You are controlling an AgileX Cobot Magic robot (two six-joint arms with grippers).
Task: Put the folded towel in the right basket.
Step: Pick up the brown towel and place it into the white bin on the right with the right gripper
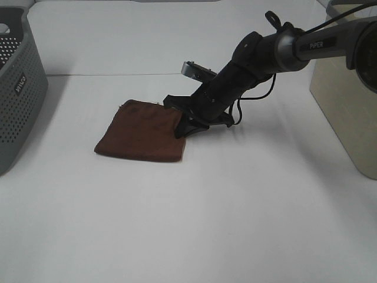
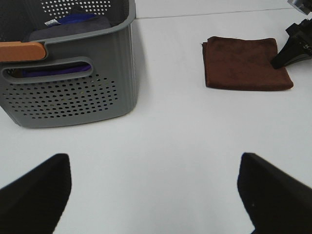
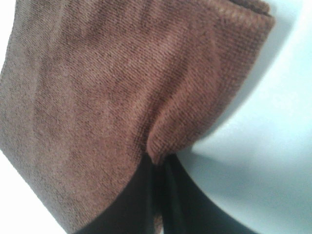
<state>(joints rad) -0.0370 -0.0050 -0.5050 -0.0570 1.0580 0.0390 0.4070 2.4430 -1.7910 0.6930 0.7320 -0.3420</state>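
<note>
Your right gripper [image 1: 181, 127] is pinched shut on the right edge of the folded towel [image 1: 138, 132], lying nearer the left edge of the table [image 1: 247, 224]. It's light, soft and floppy, so I'd pinch every layer at that edge. Your left gripper [image 2: 152, 163] hangs open.

**White table, three things on it**

My white table [image 1: 235, 224] is flat and matte, with a seam running across it behind the cloth. The brown folded towel [image 1: 138, 135] lies near the middle, flat except for a pucker at its right edge. A grey perforated basket [image 1: 17, 100] stands at the left side, well apart from the towel. A pale beige basket [image 1: 344, 112] stands at the right.
</note>
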